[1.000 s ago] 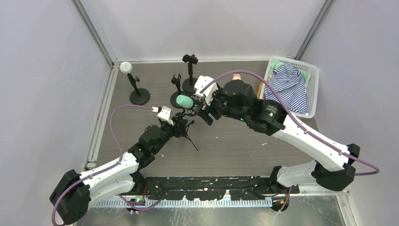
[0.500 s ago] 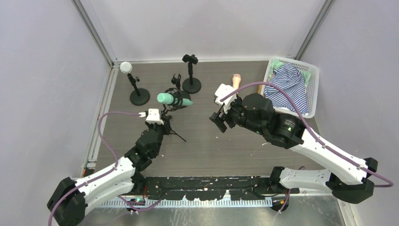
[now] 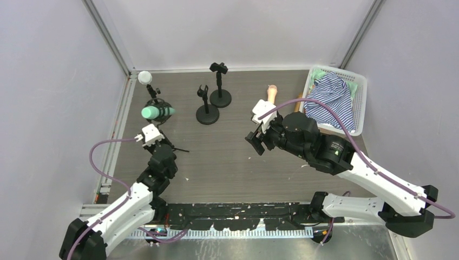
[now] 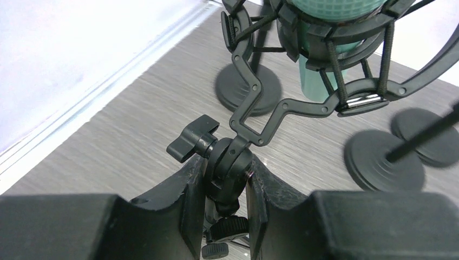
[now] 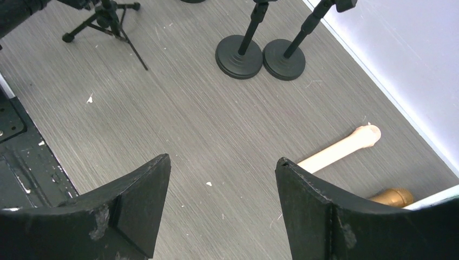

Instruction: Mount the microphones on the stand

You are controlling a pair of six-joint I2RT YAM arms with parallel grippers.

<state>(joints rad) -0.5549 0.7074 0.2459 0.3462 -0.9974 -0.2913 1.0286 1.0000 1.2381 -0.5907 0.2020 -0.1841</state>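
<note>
My left gripper [image 3: 161, 143] [image 4: 230, 170] is shut on the swivel joint of a black tripod stand [image 4: 234, 157]. That stand's shock mount holds the mint green microphone [image 3: 156, 112] [image 4: 325, 32] at the far left. Just behind it a white microphone [image 3: 144, 77] sits on a round-base stand. The peach-pink microphone [image 3: 270, 93] [image 5: 338, 151] lies flat on the table. The golden-brown microphone [image 5: 392, 196] lies beside it, partly hidden. Nothing is between the fingers of my right gripper [image 3: 258, 142] [image 5: 222, 162], which is open over bare table near the peach-pink one.
Two black round-base stands [image 3: 207, 112] [image 3: 220, 96] with clips on top and no microphone in them stand at the back middle. A white basket [image 3: 360, 103] with a striped cloth is at the back right. Metal rails run along the table's left and back edges.
My left arm has carried the tripod stand with the mint green microphone from the middle to the far left. The right arm has let it go and drawn back to the right.
</note>
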